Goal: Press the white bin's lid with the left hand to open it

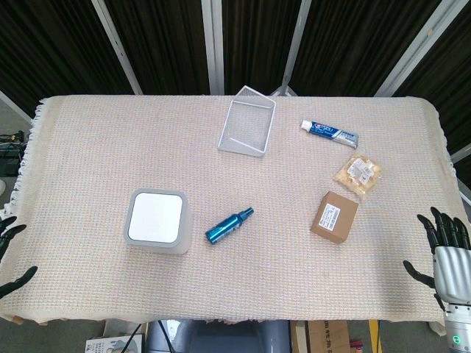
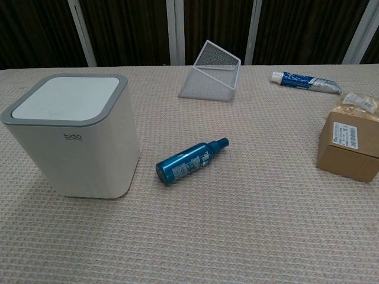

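White bin (image 2: 74,139) stands shut, lid (image 2: 65,97) flat; left hand (image 1: 11,254), fingers spread and empty, waits well apart. Best approach: come over from the left, press squarely on the lid's centre; right hand (image 1: 445,250) idles wide.

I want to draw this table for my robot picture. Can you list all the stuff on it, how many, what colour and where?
white bin: one, white with a grey rim, lid closed, near left part of the table
spray bottle: one, blue, lying just right of the bin
wire basket: one, white mesh, tipped over, far middle
toothpaste tube: one, blue and white, far right
snack packet: one, clear with tan pieces, right side
cardboard box: one, brown, right, nearer than the packet
left hand: one, black fingers, left edge, holding nothing
right hand: one, silver with black fingers, right edge, holding nothing
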Controlling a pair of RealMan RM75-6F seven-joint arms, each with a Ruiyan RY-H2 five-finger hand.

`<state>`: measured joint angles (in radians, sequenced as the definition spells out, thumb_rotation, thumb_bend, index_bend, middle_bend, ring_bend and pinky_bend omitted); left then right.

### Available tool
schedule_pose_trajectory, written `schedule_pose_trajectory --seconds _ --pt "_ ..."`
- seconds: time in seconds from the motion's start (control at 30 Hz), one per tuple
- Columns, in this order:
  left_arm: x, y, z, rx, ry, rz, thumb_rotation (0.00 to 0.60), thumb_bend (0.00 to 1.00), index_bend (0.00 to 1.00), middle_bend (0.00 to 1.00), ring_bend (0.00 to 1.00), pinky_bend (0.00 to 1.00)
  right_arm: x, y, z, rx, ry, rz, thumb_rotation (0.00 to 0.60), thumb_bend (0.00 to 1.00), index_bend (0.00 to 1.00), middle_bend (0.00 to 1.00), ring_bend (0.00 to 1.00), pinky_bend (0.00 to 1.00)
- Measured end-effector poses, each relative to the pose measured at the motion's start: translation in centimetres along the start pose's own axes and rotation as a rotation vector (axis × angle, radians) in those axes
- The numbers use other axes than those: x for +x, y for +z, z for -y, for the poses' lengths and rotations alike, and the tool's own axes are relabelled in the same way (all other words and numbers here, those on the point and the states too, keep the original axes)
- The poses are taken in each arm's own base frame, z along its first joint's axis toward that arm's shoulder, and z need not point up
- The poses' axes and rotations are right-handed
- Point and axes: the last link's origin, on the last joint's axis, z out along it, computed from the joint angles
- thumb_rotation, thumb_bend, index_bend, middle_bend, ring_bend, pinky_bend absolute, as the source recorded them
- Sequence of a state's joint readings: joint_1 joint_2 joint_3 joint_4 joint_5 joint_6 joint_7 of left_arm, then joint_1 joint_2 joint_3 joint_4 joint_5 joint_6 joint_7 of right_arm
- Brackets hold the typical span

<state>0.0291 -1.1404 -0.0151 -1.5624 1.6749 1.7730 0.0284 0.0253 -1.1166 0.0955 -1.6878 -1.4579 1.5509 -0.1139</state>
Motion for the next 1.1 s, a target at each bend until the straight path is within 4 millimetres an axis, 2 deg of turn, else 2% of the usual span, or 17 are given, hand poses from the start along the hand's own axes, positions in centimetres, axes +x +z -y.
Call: schedule_pose_trajectory --seconds 0.73,0.8,0.9,0.97,1.1 --pt "-0.4 0.3 -0.1 -0.001 -0.018 0.025 0.600 0.18 0.16 0.15 0.01 0.11 -0.4 -0.2 0.2 0.008 -0.005 0.019 0.600 0.17 0.15 0.00 0.03 0.04" --pt "-0.4 0.3 -0.1 0.005 -0.014 0.030 0.600 0.19 0.16 0.19 0.06 0.16 -0.2 -0.3 0.2 0.005 0.002 0.010 0.600 0.17 0.15 0.00 0.03 0.04" --pt "-0.5 0.5 -0.2 -0.002 -0.017 0.036 0.600 0.23 0.16 0.32 0.24 0.38 -0.1 -0.3 0.1 0.005 0.005 0.009 0.600 0.17 0.15 0.00 0.03 0.04" --pt "-0.4 1.1 -0.4 -0.016 -0.028 0.021 0.600 0.27 0.16 0.47 0.39 0.52 -0.1 -0.3 0.1 0.002 0.009 0.013 0.600 0.17 0.15 0.00 0.03 0.04" --pt "-0.1 2.5 -0.7 -0.044 -0.016 -0.020 0.600 0.42 0.17 0.74 0.63 0.67 -0.2 -0.1 -0.2 -0.009 0.019 0.015 0.600 0.17 0.15 0.00 0.03 0.04"
